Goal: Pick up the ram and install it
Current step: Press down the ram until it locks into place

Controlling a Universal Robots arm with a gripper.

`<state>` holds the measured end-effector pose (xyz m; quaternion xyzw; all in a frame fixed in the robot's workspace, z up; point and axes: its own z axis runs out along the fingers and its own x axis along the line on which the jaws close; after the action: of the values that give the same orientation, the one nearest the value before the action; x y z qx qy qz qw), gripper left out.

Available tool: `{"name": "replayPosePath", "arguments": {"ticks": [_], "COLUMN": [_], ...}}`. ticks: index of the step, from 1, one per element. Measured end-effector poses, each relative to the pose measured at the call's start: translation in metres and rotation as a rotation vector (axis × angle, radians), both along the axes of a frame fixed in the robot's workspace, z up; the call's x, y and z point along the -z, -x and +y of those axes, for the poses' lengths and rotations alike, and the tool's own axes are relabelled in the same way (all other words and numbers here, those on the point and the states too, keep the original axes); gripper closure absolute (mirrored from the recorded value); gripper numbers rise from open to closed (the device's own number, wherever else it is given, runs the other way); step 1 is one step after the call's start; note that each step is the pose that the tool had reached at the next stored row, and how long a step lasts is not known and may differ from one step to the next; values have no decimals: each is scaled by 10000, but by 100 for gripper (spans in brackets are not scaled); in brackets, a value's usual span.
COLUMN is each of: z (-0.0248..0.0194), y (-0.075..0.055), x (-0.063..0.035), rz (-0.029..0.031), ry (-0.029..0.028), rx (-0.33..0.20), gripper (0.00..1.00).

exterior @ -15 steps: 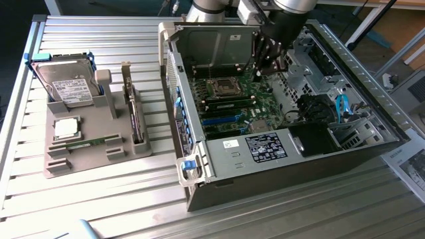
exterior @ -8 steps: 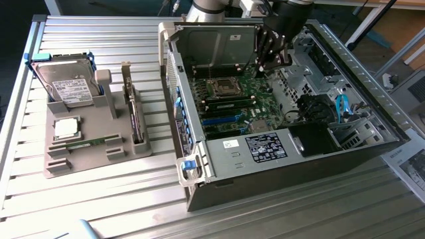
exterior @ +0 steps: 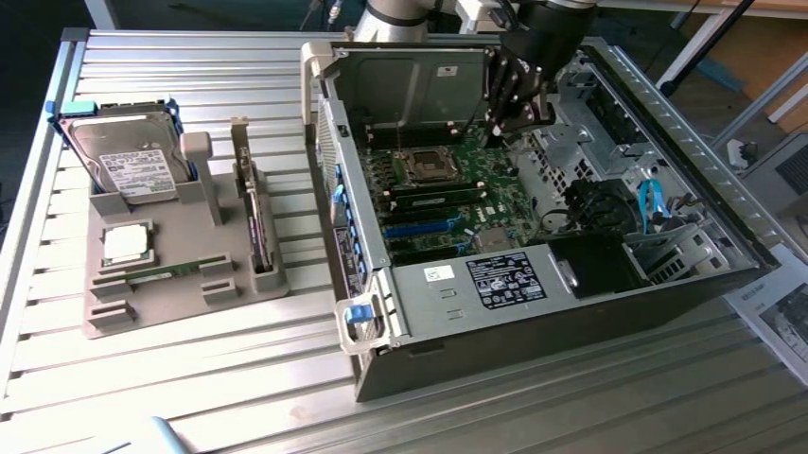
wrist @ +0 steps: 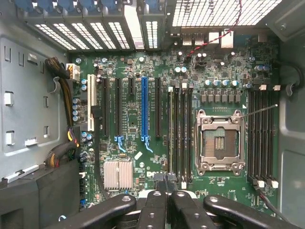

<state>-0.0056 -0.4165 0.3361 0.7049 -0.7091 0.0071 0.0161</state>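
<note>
The ram (exterior: 165, 273) is a thin green stick lying flat in a slot of the grey holder (exterior: 189, 303), on the exterior view's left, outside the computer. My gripper (exterior: 516, 126) is far from it, inside the open computer case (exterior: 531, 284) above the motherboard (exterior: 467, 199). Its black fingers (wrist: 155, 202) are pressed together with nothing between them. In the wrist view the gripper (wrist: 167, 193) hangs just past one end of the black memory slots (wrist: 179, 133), next to the empty processor socket (wrist: 219, 140).
The holder also carries a hard drive (exterior: 127, 165), a square silver processor chip (exterior: 127, 243) and an upright expansion card (exterior: 257, 227). Case walls, the drive cage (exterior: 417, 85), the power supply (exterior: 505, 279) and cables (exterior: 650, 203) crowd the gripper. Slatted metal table (exterior: 189, 378) lies around.
</note>
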Motion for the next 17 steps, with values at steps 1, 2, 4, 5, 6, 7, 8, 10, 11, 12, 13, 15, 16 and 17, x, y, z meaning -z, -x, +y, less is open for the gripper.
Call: {"name": "replayPosePath", "arguments": {"ticks": [1, 2, 4, 5, 6, 7, 8, 10, 11, 12, 13, 15, 16, 17], "z": [0, 0, 0, 0, 0, 0, 0, 0, 0, 0, 0, 0, 0, 0], "y": [0, 0, 0, 0, 0, 0, 0, 0, 0, 0, 0, 0, 0, 0], "x": [0, 0, 0, 0, 0, 0, 0, 0, 0, 1, 1, 0, 1, 0], "rz": [0, 0, 0, 0, 0, 0, 0, 0, 0, 0, 0, 0, 0, 0], "ry": [0, 0, 0, 0, 1, 1, 0, 1, 1, 0, 0, 0, 0, 1], "rx": [0, 0, 96, 248, 491, 846, 1140, 1795, 1974, 2295, 2487, 3004, 3353, 3652], "gripper": [90, 90, 90, 90, 90, 90, 90, 90, 90, 90, 90, 90, 90, 90]}}
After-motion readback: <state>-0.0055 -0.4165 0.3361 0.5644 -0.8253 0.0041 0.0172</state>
